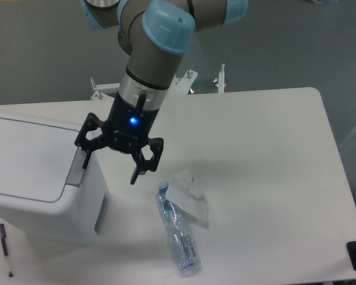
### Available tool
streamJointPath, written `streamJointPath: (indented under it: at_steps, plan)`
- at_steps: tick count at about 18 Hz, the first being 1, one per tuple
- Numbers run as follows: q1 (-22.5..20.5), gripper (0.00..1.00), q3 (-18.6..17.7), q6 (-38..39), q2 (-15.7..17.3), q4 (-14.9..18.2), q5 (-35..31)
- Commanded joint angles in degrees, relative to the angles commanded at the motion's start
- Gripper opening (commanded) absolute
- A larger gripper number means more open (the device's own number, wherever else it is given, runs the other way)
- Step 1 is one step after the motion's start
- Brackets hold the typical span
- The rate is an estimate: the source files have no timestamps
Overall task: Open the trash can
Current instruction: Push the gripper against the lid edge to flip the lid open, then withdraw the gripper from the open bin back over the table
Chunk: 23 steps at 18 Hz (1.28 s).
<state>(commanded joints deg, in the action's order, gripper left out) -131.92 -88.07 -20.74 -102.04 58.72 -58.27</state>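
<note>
One gripper (110, 164) hangs with jaws spread wide, holding nothing, at the trash can's (38, 178) grey push tab (77, 167); that lidded bin stands at the counter's (267, 154) left edge.

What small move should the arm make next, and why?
Probably a short shift left and down, so one finger presses the grey rectangular push tab. The open gripper hangs beside the large white plastic trash can, whose flat lid looks closed.
</note>
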Motion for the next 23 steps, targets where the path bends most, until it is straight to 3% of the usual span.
streamJointPath:
  at_steps: [18,23]
  plan:
    - [-0.1,1.0,1.0,0.1,-0.8,-1.1,-0.1]
    - [-3.9,1.0,3.9,-0.1,-0.9,-1.3,-0.3]
